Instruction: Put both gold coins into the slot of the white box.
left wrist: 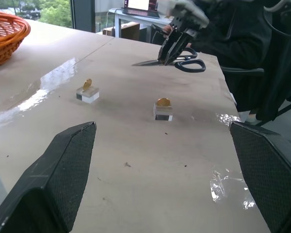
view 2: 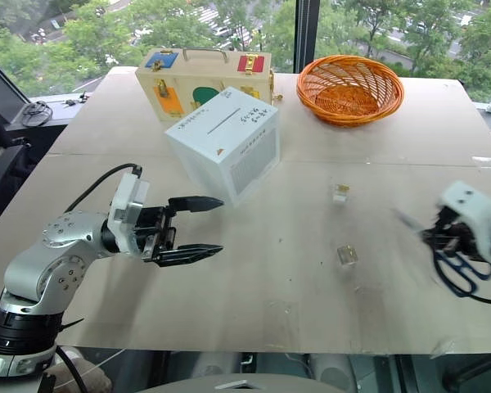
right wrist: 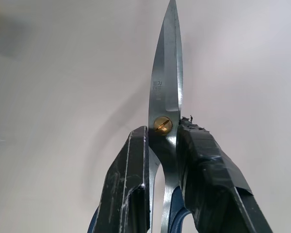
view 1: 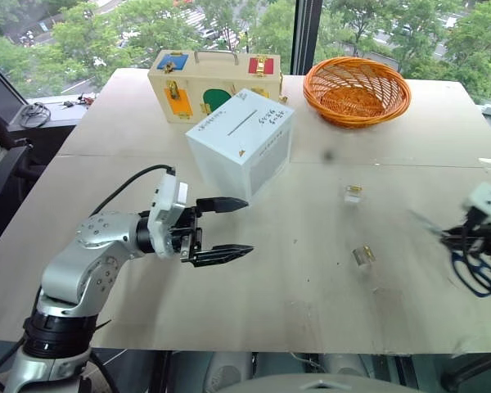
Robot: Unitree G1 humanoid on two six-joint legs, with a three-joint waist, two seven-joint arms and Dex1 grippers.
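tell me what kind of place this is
Probably a robot test room or lab in an upper-floor office: a large pale tabletop set with practice props like the orange wicker basket and pale wooden case with coloured panels, beside big windows overlooking treetops.

The right gripper [view 1: 466,239] and its scissors [view 1: 475,270] are blurred at the right edge. The scissors' handles are cut off in the right wrist view. The handwriting [view 1: 270,120] on the white box [view 1: 241,141] is too small to read.
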